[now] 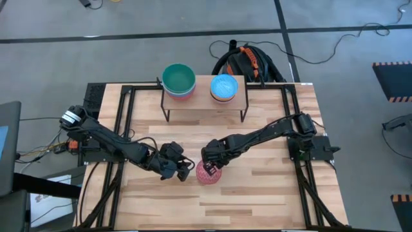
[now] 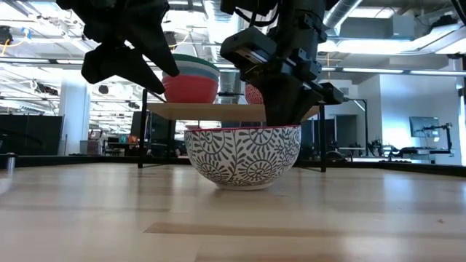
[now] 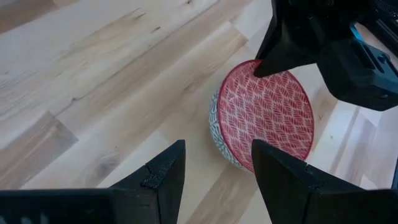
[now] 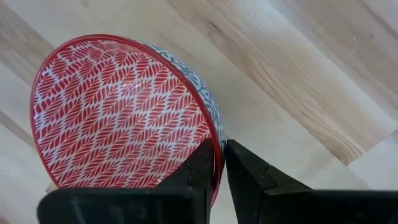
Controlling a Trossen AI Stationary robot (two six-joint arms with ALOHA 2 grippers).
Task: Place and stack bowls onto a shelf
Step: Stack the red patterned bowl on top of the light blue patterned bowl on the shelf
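Note:
A bowl (image 1: 209, 173), red-patterned inside and dark-patterned outside, stands upright on its base on the wooden table, near the middle. My right gripper (image 1: 214, 161) is shut on its rim. My left gripper (image 1: 183, 169) hangs open and empty just left of the bowl, its fingers (image 3: 165, 171) short of the near wall of the bowl (image 3: 264, 112). The shelf (image 1: 205, 96) stands at the table's far edge. It holds a stack with a green bowl (image 1: 178, 78) on top and a second stack topped by a light blue bowl (image 1: 223, 87). My right gripper pinches the bowl's rim (image 4: 217, 146) on its far side, one finger (image 4: 196, 171) inside the bowl and one (image 4: 245, 174) outside. The fingers come from above, slanting down. The bowl (image 2: 242, 155) stands upright with its base on the table.
Black frame rails (image 1: 122, 122) run along the table's left and right sides. A black and orange bundle of gear (image 1: 248, 63) lies on the floor behind the shelf. Bare wood lies in front of the bowl toward the near edge.

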